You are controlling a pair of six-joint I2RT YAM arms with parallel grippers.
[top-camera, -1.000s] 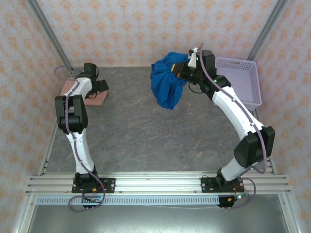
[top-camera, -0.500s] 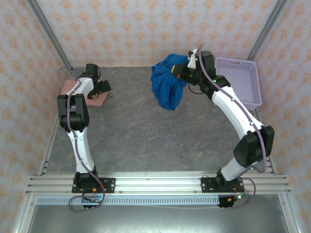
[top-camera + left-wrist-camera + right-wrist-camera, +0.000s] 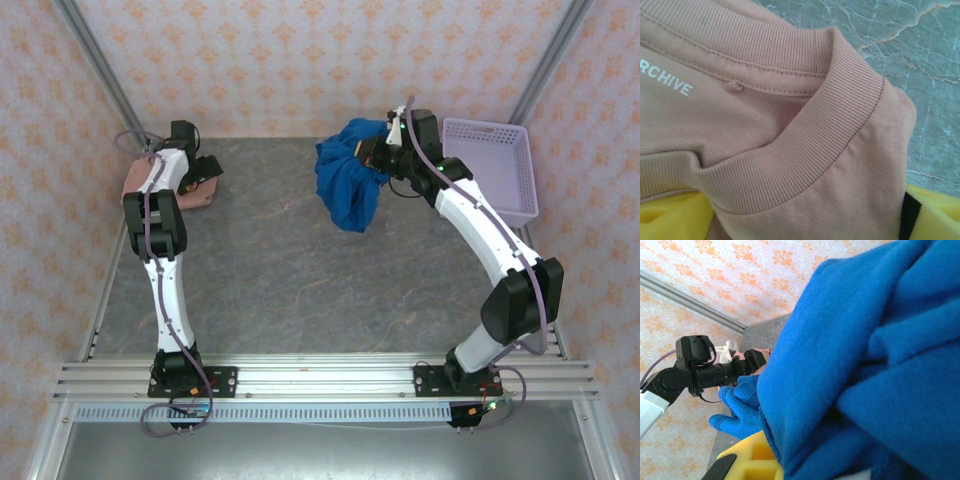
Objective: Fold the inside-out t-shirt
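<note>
Top external: blue t-shirt (image 3: 346, 188) hangs from clamped right gripper (image 3: 371, 151); left gripper (image 3: 207, 168) spread wide

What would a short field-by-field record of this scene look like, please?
Right gripper: shut on royal-blue cotton t-shirt, which hangs bunched
Left gripper: open, at the ribbed collar of salmon-pink cotton shirt
Lavender plastic basket: far right corner of grey marbled table
Folding: not yet begun

A robot test booth: aluminium rails (image 3: 320, 378), stone-look tabletop (image 3: 270, 280), enclosing wall panels (image 3: 300, 60) (orange floral print)
</note>
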